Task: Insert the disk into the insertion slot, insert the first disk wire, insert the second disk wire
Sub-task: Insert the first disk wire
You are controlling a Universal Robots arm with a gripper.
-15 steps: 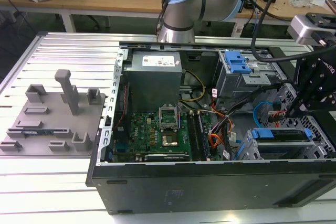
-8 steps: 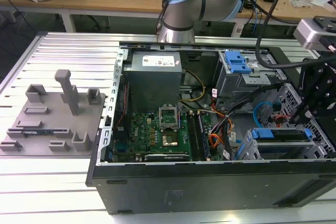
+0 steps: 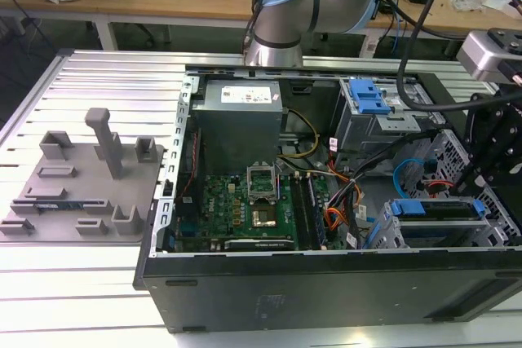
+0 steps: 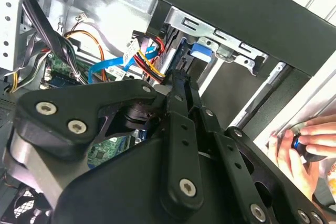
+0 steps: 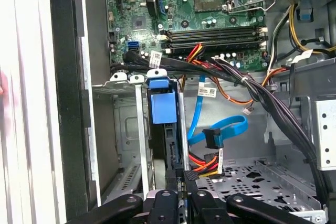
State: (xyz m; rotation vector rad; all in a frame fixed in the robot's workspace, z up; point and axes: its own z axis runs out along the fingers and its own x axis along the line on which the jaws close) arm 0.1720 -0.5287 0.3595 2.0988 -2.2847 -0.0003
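Inside the open computer case (image 3: 326,299), the disk (image 5: 159,103) stands edge-on in the insertion slot (image 5: 126,129), with its blue carrier deep between the grey metal walls. By my judgement it is almost or fully seated. The gripper (image 5: 181,182) is clenched, with its fingers drawn together at the near end of the disk; what they nip or press on there, I cannot tell. To do this step well, the push should go straight, without tilt. The blue data cable (image 5: 220,129) hangs free just beside the disk and must not be trapped. A person's hand (image 4: 299,145) rests outside the case
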